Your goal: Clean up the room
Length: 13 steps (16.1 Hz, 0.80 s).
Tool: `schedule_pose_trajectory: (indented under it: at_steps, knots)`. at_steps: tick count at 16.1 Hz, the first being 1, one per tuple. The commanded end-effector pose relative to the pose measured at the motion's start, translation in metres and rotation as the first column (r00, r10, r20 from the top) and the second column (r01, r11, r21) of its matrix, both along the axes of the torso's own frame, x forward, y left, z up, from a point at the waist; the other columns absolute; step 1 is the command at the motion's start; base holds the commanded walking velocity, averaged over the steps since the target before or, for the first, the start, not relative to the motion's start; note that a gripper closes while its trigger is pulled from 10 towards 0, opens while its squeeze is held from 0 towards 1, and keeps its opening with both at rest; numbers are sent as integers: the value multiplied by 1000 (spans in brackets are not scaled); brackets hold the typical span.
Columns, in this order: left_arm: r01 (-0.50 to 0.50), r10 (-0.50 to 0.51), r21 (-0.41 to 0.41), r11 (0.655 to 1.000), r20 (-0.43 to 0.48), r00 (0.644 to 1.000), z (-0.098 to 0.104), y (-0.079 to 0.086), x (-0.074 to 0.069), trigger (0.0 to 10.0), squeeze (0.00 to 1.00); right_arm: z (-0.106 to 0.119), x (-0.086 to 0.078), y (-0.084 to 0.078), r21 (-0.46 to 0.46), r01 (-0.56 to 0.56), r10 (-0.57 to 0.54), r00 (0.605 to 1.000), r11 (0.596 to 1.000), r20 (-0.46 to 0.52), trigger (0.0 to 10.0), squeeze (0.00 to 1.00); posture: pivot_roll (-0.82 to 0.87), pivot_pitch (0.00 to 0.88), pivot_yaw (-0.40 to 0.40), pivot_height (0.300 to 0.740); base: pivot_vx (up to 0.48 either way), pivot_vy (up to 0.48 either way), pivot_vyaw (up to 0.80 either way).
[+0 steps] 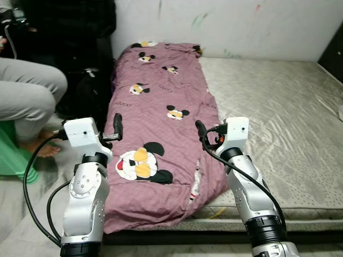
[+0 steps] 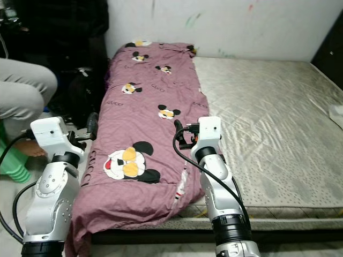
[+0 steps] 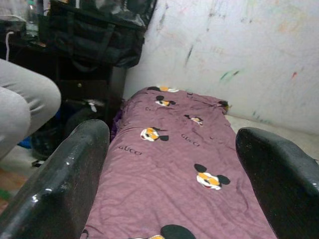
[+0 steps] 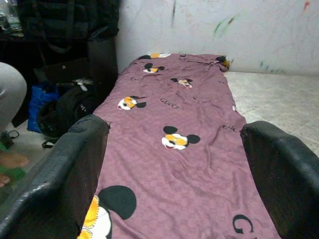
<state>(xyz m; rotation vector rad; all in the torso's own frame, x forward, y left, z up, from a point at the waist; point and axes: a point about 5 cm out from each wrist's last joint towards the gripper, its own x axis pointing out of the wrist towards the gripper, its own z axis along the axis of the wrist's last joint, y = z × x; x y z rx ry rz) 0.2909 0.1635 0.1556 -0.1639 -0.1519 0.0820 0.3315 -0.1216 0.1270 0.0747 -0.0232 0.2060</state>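
Observation:
A mauve blanket point(image 1: 161, 101) printed with cartoon mice lies folded in a long strip down the left side of a bare beige mattress point(image 1: 273, 112). Its near end hangs over the mattress's front edge. My left gripper point(image 1: 116, 127) is raised over the blanket's near left edge. It is open with nothing between its fingers point(image 3: 75, 169). Over the blanket's near right edge, my right gripper point(image 1: 200, 131) is also open and empty, its fingers point(image 4: 75, 164) spread wide above the cloth.
A person sits at the left, with a grey trouser leg point(image 1: 27, 91) and a bare foot point(image 1: 47, 147) beside a green stool point(image 1: 10, 158). Black bags point(image 1: 88, 91) stand between the person and the bed. A marked white wall point(image 1: 241, 27) runs behind.

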Motion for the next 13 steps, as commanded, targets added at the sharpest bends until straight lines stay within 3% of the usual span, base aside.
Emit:
schedule_pose_trajectory:
  at_steps: [1, 8, 13]
  knots:
    - [8, -8, 9, 1000, 2, 1000, 1, -1, 2, 10000, 0, 2, 3, -2, 3, 17, -17, 1000, 1000, 6, 10000, 0, -32, 10, -43, 740, 0, 0, 0]
    - [16, -16, 20, 1000, 16, 1000, 3, 2, 6, 10000, 0, 6, 6, -9, -14, 35, -35, 999, 999, 11, 10000, 0, -36, 0, -43, 740, 0, 0, 0]
    - [39, -40, 12, 999, 9, 999, -1, -6, 7, 10000, 0, 5, 9, -35, -69, 93, -92, 996, 993, 16, 10000, 0, -53, 0, -31, 740, 253, 0, 0]
